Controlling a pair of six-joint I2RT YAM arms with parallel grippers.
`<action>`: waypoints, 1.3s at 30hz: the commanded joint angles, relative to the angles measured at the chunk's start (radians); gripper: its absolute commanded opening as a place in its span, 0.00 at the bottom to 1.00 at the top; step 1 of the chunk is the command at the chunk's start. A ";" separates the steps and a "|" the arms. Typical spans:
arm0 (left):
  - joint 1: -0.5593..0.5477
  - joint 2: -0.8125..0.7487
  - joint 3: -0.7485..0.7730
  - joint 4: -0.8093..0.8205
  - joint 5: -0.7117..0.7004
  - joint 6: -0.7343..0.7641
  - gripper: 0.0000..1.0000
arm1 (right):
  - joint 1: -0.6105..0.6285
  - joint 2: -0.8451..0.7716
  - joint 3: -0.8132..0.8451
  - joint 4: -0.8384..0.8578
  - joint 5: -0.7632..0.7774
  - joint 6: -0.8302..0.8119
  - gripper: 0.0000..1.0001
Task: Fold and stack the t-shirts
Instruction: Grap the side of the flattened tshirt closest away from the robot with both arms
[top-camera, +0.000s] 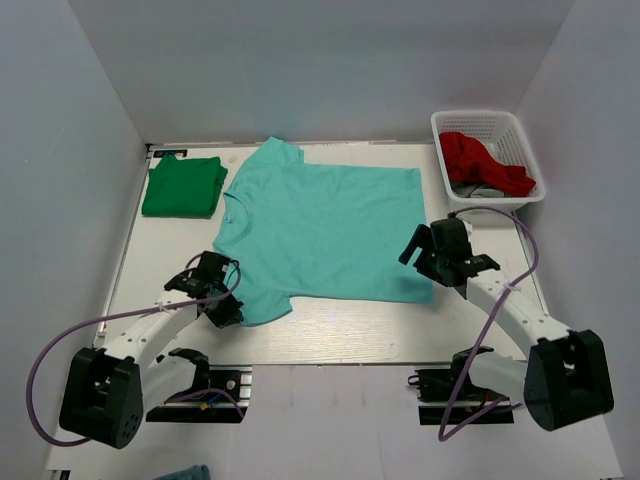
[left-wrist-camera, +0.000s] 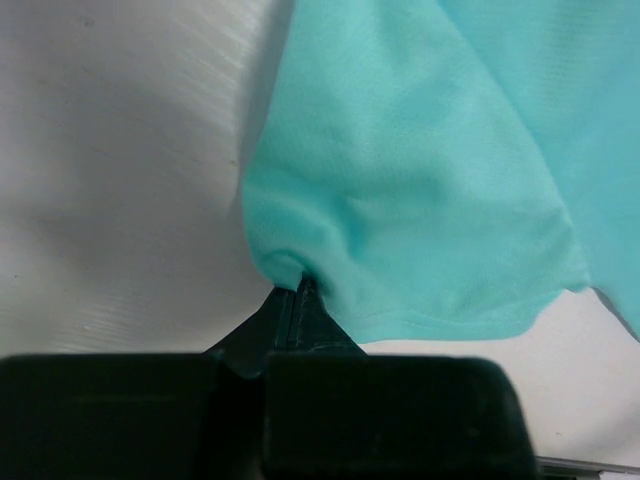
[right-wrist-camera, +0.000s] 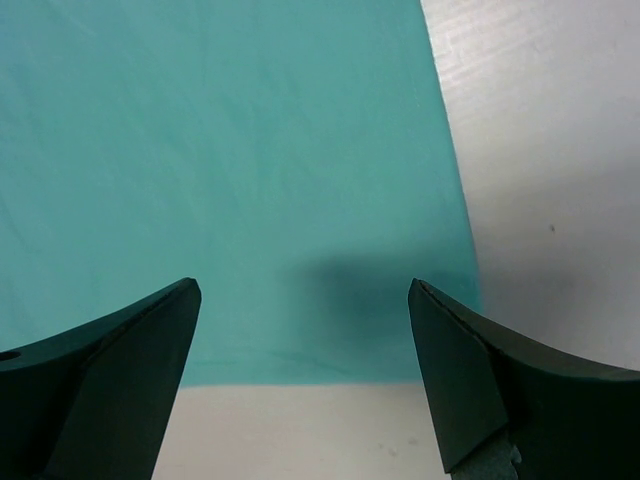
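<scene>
Left wrist view: the left claw (left-wrist-camera: 300, 295) is seen closed, with a bunched sleeve edge of the teal shirt (left-wrist-camera: 420, 200) pinched between its fingertips. The right claw (right-wrist-camera: 303, 290) is held wide open and empty above the shirt's hem corner. The teal shirt is spread flat on the middle of the table (top-camera: 330, 335); the green shirt (top-camera: 182, 187) is laid folded at the far left corner, and a basket (top-camera: 443, 135) is set at the far right.

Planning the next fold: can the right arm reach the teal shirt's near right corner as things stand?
Probably yes: the right gripper hangs open just above that corner of the teal shirt, nothing lying between them.
</scene>
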 joint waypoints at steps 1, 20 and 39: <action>-0.003 -0.079 -0.007 0.029 -0.007 0.036 0.00 | 0.001 -0.088 -0.062 -0.109 0.004 0.040 0.90; -0.003 -0.159 0.047 0.032 0.010 0.063 0.00 | -0.002 -0.028 -0.159 -0.129 0.060 0.135 0.53; 0.006 -0.060 0.274 0.156 -0.012 0.091 0.00 | -0.002 0.033 0.039 -0.161 0.077 0.043 0.00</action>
